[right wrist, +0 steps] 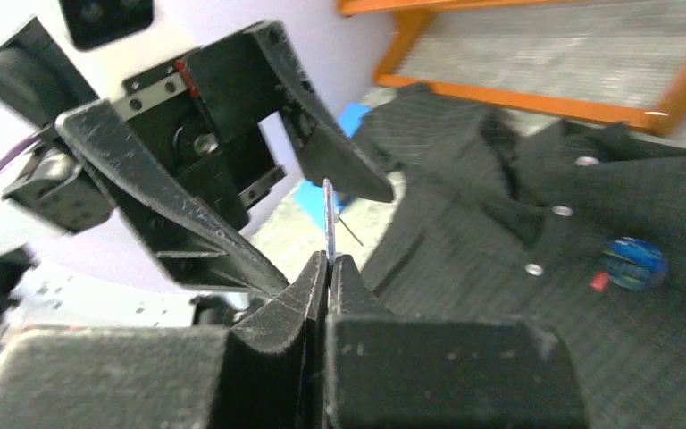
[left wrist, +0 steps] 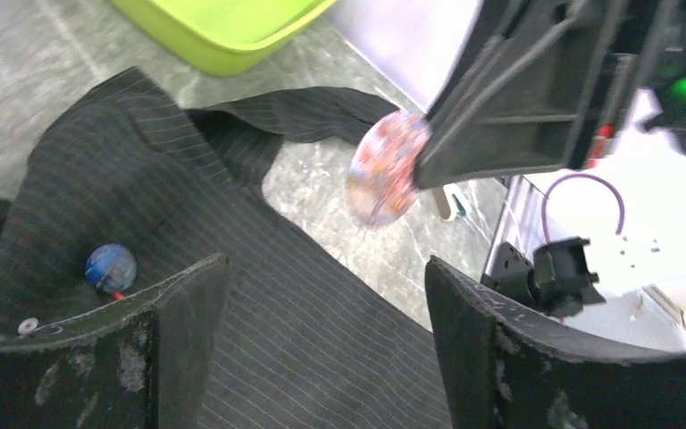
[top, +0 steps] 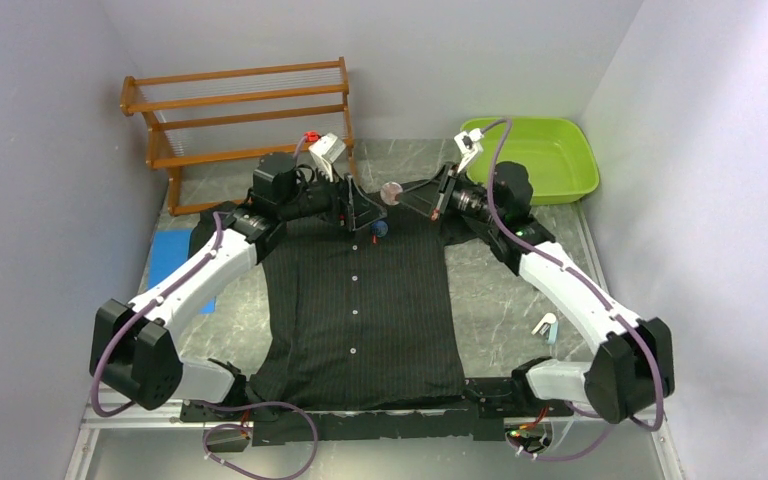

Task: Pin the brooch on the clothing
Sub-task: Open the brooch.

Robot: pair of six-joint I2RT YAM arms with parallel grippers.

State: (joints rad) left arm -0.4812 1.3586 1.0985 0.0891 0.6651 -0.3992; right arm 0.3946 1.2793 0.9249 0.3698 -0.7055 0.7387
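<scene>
The black pinstriped shirt [top: 360, 300] lies flat on the table, buttons up, collar at the far end. My right gripper [top: 412, 200] is shut on a round pinkish brooch [top: 392, 192] and holds it in the air over the collar. In the right wrist view the brooch [right wrist: 329, 210] shows edge-on between the closed fingertips [right wrist: 317, 268], its thin pin sticking out. My left gripper [top: 365, 215] is open and empty, its fingers [left wrist: 188, 304] high above the shirt [left wrist: 304, 340], facing the brooch [left wrist: 389, 170]. A blue round brooch [top: 380, 228] sits on the shirt by the buttons.
A lime green tub [top: 535, 155] stands at the back right. A wooden rack [top: 240, 110] stands at the back left. A blue pad [top: 170, 255] lies left of the shirt. A small white and teal object [top: 546, 325] lies right of it.
</scene>
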